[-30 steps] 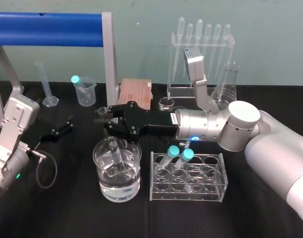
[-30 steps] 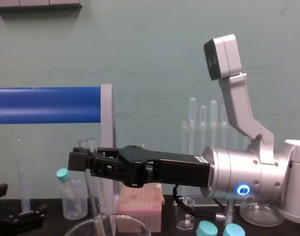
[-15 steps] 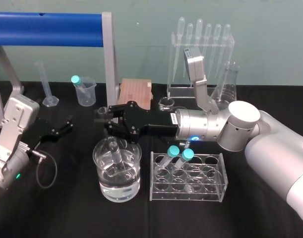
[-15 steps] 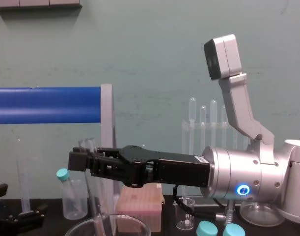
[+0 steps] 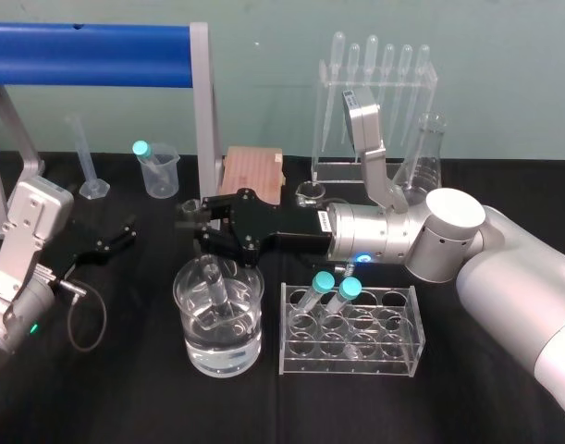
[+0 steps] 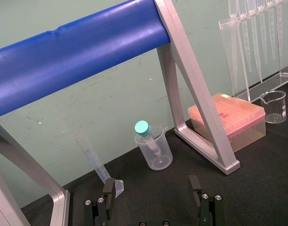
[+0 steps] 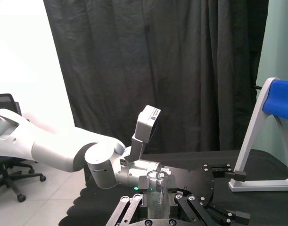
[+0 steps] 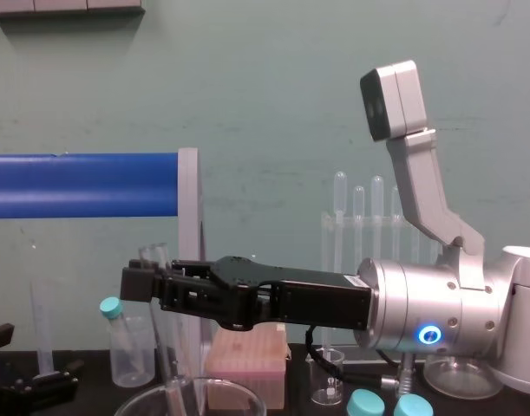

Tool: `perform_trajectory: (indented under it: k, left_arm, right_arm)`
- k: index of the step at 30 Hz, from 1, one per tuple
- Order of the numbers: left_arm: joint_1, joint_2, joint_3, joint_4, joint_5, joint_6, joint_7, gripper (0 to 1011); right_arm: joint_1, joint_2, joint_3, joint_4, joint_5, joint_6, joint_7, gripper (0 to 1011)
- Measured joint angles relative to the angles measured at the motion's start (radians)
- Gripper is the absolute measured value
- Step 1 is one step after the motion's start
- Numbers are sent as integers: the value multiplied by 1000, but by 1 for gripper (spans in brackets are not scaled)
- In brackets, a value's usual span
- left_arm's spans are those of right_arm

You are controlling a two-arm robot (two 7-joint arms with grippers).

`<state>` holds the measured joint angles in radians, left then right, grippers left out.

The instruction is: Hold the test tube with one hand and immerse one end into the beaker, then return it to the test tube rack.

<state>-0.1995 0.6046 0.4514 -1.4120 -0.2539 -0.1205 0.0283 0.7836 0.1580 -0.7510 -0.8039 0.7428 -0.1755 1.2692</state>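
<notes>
The test tube (image 5: 214, 285) stands nearly upright with its lower end inside the wide glass beaker (image 5: 182, 298), which holds clear liquid. My right gripper (image 5: 194, 225) reaches in from the right above the beaker and is shut on the tube's upper part. In the chest view the tube (image 8: 163, 347) hangs from the gripper (image 8: 147, 282) into the beaker's rim (image 8: 143, 400). The right wrist view shows the tube's open rim (image 7: 157, 176) between the fingers. The clear test tube rack (image 5: 393, 365) stands right of the beaker. My left gripper (image 5: 111, 242) rests at the far left, open and holding nothing (image 6: 152, 188).
Two teal-capped tubes (image 5: 324, 282) lean in the rack. Behind stand a pipette stand (image 5: 374, 111), a conical flask (image 5: 428, 148), a pink box (image 5: 254, 171), a small beaker (image 5: 159, 169) with a capped tube, a graduated cylinder (image 5: 86, 157) and a blue-barred frame (image 5: 88, 43).
</notes>
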Motion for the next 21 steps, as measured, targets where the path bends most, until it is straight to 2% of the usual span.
perform_trajectory:
  k: [21]
  left_arm:
    - [0,0,0,0,0,0,0,1000]
  right_arm:
    - [0,0,0,0,0,0,0,227]
